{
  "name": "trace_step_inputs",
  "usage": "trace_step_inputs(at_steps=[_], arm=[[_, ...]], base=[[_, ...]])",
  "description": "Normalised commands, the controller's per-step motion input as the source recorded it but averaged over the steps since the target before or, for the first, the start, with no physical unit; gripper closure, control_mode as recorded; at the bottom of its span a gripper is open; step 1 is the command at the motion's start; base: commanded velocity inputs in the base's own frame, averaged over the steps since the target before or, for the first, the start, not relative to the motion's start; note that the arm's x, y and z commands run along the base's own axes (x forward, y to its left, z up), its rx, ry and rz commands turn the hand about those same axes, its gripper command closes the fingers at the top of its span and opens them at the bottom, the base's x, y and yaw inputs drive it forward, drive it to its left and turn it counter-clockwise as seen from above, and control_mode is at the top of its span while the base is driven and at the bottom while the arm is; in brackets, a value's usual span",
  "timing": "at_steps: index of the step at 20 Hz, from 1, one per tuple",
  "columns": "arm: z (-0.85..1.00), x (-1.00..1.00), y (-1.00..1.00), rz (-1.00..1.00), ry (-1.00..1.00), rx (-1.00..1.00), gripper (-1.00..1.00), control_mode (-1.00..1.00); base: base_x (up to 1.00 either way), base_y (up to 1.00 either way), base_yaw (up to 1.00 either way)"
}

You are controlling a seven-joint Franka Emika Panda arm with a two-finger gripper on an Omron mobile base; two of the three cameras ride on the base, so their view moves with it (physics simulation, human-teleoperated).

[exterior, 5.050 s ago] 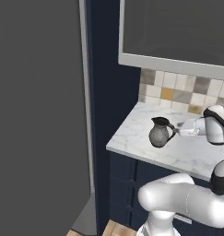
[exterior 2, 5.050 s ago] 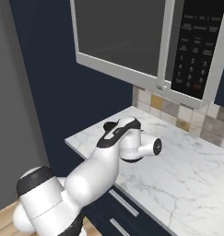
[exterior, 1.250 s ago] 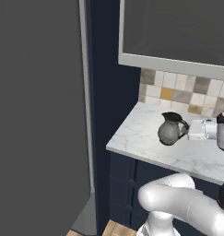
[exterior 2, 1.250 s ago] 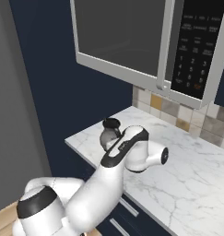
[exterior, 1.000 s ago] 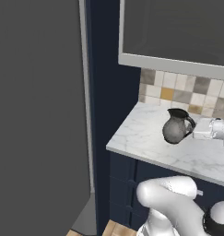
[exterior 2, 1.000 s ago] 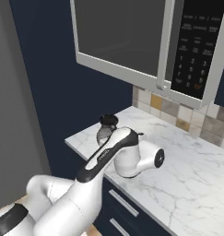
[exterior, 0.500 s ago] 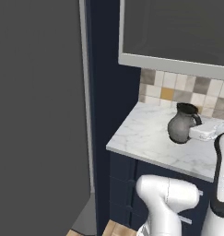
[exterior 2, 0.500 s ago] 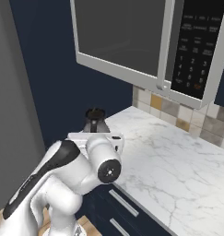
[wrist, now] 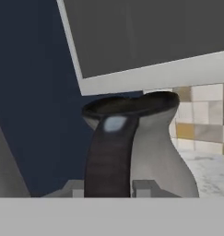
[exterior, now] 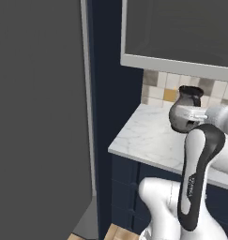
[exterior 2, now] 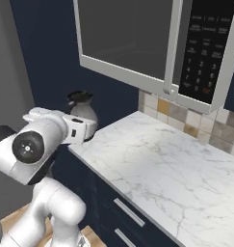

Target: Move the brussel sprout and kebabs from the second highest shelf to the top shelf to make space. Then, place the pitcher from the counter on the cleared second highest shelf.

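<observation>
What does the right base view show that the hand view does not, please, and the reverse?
The right base view alone takes in the microwave's keypad, the broad marbled counter, and the navy drawer fronts with bar handles below.

The hand view alone gives a close look at the pitcher's curved handle, with the gripper shut on it, and its dark flared rim.

Both share the pitcher, the tiled backsplash and the microwave's grey door.

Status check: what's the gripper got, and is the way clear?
Gripper shut on pitcher handle. Pitcher off the counter, upright. Microwave close overhead; nothing else in the way.
</observation>
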Motion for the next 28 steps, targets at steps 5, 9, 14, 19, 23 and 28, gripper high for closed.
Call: trace_step_inputs(at_steps=[5,9,14,19,23,28], arm=[[0.49,-0.11,0.59,-0.21,0.10,-0.04,1.00,-1.00],[0.34,0.00,0.36,-0.09,0.08,0.00,1.00,-1.00],[0.08,0.00,0.00,-0.01,0.05,0.00,1.00,-1.00],[-0.12,-0.06,-0.35,0.05,0.00,0.02,1.00,-1.00],[-0.33,-0.01,-0.40,0.10,0.00,0.05,1.00,-1.00],[-0.06,0.00,-0.02,0.05,0.00,0.01,1.00,-1.00]], base=[[0.00,0.00,0.00],[0.00,0.00,0.00],[0.00,0.00,0.00],[0.00,0.00,0.00],[0.00,0.00,0.00],[0.00,0.00,0.00]])
